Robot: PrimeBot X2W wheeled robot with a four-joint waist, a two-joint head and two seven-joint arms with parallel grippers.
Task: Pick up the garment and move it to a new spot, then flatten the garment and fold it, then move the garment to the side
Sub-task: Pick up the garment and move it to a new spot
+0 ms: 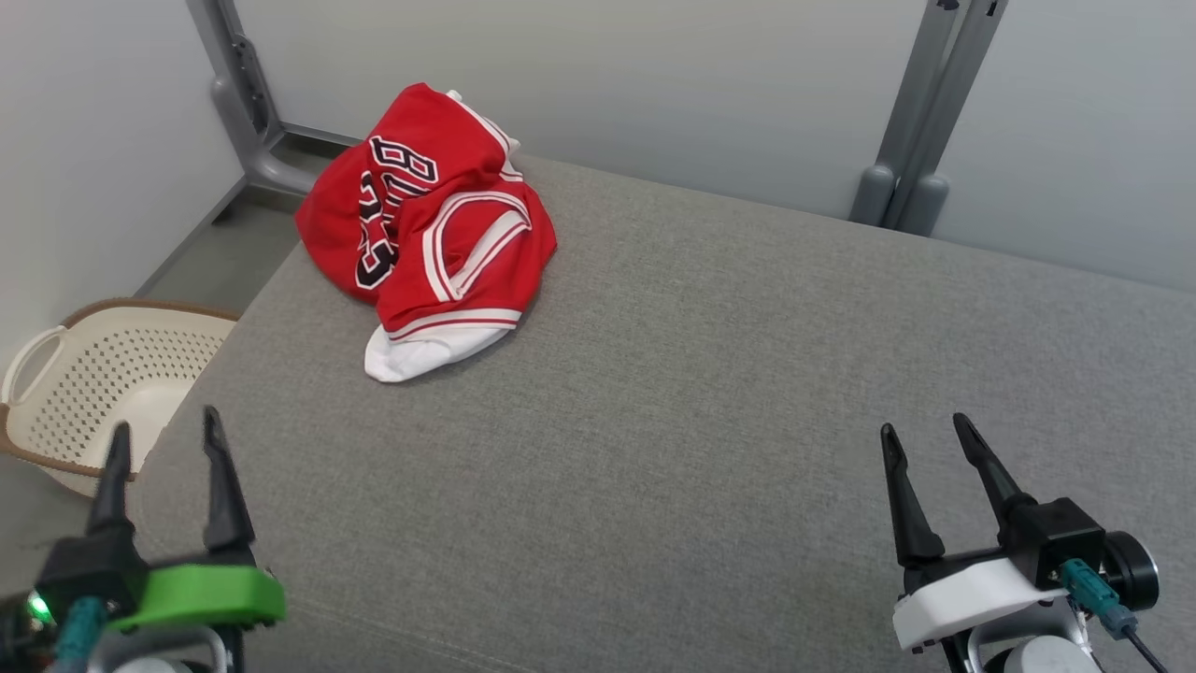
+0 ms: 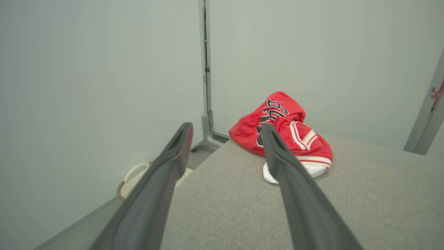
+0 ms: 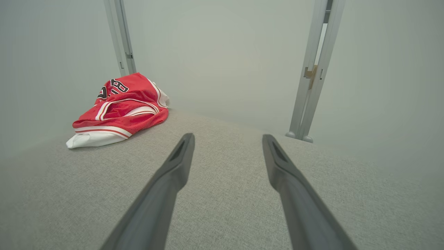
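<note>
Red jersey (image 1: 439, 234): crumpled heap at far left corner of grey cushion (image 1: 701, 374). Left gripper (image 1: 165, 421): fingers spread wide, empty, over near left edge. Right gripper (image 1: 924, 425): fingers spread wide, empty, near right, well apart from jersey.

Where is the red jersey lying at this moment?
In the head view the red jersey lies crumpled at the far left corner of the grey fabric surface, beyond the white laundry basket on the floor and well ahead of the left gripper.
</note>
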